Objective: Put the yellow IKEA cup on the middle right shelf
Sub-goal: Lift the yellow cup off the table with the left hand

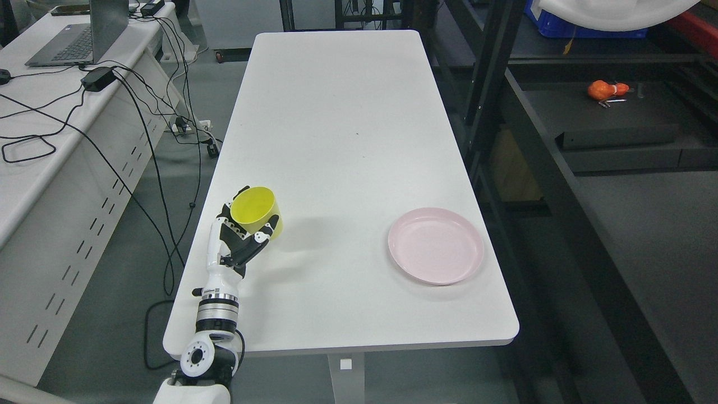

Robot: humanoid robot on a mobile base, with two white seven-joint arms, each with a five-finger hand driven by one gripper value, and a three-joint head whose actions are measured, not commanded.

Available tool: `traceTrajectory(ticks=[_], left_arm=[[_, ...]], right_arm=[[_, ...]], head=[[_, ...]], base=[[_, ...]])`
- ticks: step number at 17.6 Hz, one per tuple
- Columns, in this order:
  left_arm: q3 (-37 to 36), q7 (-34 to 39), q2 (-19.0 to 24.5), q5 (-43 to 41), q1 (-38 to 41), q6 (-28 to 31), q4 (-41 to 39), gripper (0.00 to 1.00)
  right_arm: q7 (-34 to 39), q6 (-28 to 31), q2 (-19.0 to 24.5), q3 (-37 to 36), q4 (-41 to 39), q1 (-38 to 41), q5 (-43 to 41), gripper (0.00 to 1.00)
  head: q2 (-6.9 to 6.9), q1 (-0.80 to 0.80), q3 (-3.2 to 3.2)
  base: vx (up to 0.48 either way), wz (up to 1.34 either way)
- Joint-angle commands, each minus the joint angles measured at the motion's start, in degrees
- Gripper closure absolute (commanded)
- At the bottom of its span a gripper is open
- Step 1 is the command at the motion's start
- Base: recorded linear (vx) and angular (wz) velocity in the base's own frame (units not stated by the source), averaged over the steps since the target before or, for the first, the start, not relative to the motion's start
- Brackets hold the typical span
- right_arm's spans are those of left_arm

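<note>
**Left hand has the cup; the carry to the shelf comes next**

Nearest the camera, the left arm rises from the lower left edge and reaches over the near left corner of the white table (336, 140). The left hand (242, 235) is wrapped around the yellow cup (255, 209): dark fingers (263, 235) curl across the cup's near wall and another fingertip shows at its left rim. The cup is tilted, its mouth turned up toward the camera. Whether its base touches the tabletop cannot be told; a soft shadow lies to its right. The right hand is out of view.

Further right on the table lies a pink plate (436, 245), well apart from the cup. Beyond the table's right edge stands a dark shelf rack (493, 84), with an orange object (601, 90) resting on one of its boards at the far right.

The grasp looks to be made, so the step in hand is judged to be the lift and transfer. Doing it well likely means keeping the fingers closed evenly so the tilted cup cannot rotate out, raising it clear of the table before travelling, passing above or behind the plate, and clearing the rack's upright post before setting the cup down level on the shelf board.
</note>
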Motion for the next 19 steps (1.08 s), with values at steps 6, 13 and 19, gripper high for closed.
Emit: traceTrajectory(ticks=[6, 13, 19], left_arm=[[0.71, -0.03, 0.09, 0.02, 4.13, -1.53, -21.12, 0.99], [1.86, -0.03, 0.61, -0.07, 4.66, -1.44, -21.47, 0.99], [2.38, -0.03, 0.79, -0.07, 5.45, -1.53, -21.47, 0.99]], right_arm=[[0.05, 0.01, -1.0, 0.97, 0.0, 0.79, -1.41, 0.01], [0.05, 0.01, -1.0, 0.97, 0.0, 0.79, -1.41, 0.01], [0.05, 0.01, -1.0, 0.97, 0.0, 0.79, -1.41, 0.01]], head=[[0.0, 0.0, 0.0], [0.0, 0.0, 0.0], [0.0, 0.0, 0.0]], base=[[0.0, 0.0], [0.0, 0.0], [-0.11, -0.02]])
